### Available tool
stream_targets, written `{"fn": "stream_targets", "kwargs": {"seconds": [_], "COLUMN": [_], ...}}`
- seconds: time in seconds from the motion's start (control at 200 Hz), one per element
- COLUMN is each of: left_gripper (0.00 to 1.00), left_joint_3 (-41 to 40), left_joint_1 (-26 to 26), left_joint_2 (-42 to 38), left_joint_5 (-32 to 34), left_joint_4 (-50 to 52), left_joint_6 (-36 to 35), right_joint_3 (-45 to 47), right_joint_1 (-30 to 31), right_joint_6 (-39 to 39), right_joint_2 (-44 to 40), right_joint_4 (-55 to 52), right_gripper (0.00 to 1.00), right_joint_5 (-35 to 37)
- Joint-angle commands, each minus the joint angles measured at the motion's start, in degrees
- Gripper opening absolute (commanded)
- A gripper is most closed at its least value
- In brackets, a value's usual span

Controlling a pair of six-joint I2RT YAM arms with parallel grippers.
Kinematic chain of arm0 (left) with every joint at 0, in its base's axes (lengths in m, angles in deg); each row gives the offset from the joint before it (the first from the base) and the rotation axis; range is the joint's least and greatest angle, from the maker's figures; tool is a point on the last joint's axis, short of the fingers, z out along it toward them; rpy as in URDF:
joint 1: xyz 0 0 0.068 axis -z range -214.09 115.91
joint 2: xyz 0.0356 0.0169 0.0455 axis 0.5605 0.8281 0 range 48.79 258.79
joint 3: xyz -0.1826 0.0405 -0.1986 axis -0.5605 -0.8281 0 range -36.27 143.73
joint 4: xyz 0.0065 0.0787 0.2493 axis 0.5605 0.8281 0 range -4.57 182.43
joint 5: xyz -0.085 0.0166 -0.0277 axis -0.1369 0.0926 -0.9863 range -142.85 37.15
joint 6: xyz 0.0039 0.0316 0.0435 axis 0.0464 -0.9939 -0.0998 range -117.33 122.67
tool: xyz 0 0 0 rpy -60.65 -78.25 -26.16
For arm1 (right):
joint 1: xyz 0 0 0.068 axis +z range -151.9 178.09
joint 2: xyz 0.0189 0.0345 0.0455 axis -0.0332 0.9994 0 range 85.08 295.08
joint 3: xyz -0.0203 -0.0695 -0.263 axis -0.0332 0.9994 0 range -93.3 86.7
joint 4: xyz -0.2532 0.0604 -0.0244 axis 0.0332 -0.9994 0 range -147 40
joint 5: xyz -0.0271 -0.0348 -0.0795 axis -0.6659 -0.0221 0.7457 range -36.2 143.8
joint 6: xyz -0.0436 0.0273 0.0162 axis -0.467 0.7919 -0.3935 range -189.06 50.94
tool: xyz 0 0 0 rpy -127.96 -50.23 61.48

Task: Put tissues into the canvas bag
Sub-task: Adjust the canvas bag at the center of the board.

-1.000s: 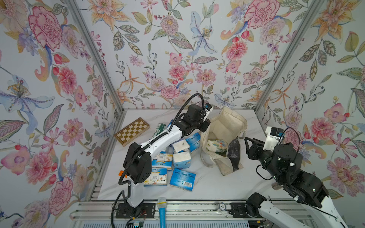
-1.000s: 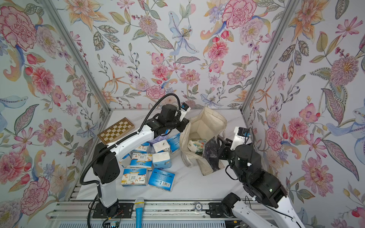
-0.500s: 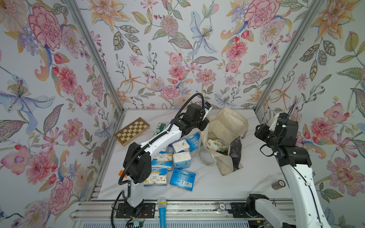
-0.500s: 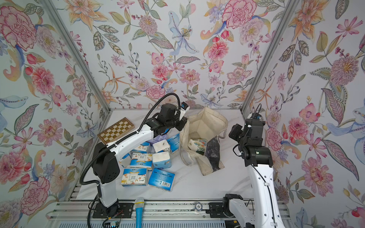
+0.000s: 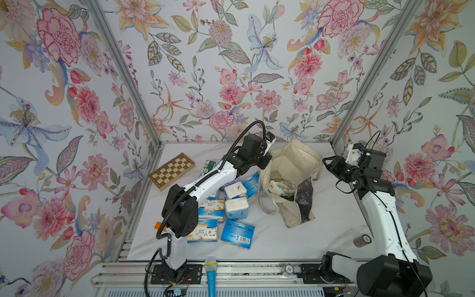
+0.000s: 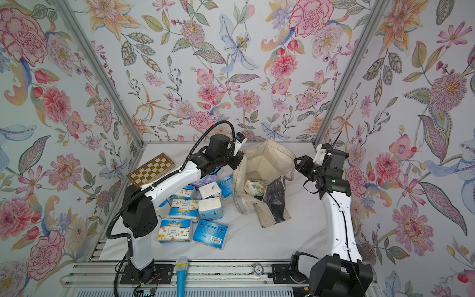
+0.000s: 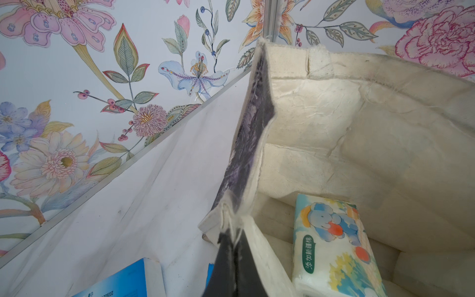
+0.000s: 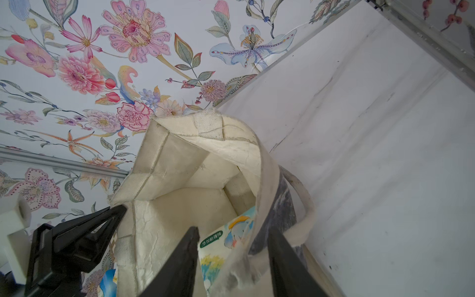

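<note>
While left gripper (image 7: 230, 240) fingers clamp canvas bag (image 5: 290, 164) rim, right gripper (image 8: 232, 232) fingers stand apart, opposite rim between them; cartoon-printed tissue pack (image 7: 334, 244) lies inside bag.

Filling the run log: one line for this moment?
left tool: shut on canvas bag rim | right tool: open by opposite rim | in bag: one cartoon pack | table: other packs loose

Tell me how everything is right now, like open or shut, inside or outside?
canvas bag: standing, mouth open.
left gripper: shut on the bag's rim.
right gripper: open, by the bag's other side, holding nothing.
cartoon tissue pack: inside the bag.
other tissue packs: wrapped, heaped on the table outside the bag.
chessboard: lying flat, untouched.
</note>
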Motion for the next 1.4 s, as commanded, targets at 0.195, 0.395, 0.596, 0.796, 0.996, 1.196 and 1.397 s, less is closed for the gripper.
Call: {"fn": "stream_targets", "kwargs": {"seconds": [0.195,0.395,0.596,0.796,0.996,1.196,1.397], "left_gripper": [0.00,0.00,0.00,0.00,0.00,0.00,0.26], "left_joint_3": [2.21,4.11,6.51,8.59,9.31,9.32,9.93], "left_joint_1": [-1.18,-1.35,-1.35,-1.40,-1.51,-2.04,-2.43], "left_joint_2": [1.08,2.05,2.82,3.24,2.83,3.26,3.31], "left_joint_5": [0.54,-0.15,-0.60,-0.87,-0.48,-0.35,-1.05], "left_joint_4": [-0.45,-0.18,0.41,1.27,1.62,1.73,1.40], "left_joint_6": [-1.30,-1.36,-1.56,-1.92,-2.00,-1.20,0.83], "right_joint_3": [-0.38,-0.39,-0.80,-2.48,-2.33,1.23,2.01], "right_joint_1": [-0.89,-0.65,0.20,0.78,2.99,5.74,6.01], "right_joint_6": [-0.81,-1.74,-4.82,-9.82,-14.95,-16.97,-18.18], "right_joint_2": [6.23,8.07,5.48,0.64,-1.73,-3.83,-3.55], "right_joint_4": [4.44,4.01,-1.06,-8.58,-16.95,-20.38,-20.23], "right_gripper": [0.43,0.31,0.00,0.00,0.00,0.00,0.00], "right_joint_5": [-3.90,-6.39,-6.08,-2.48,1.16,4.50,7.72]}}
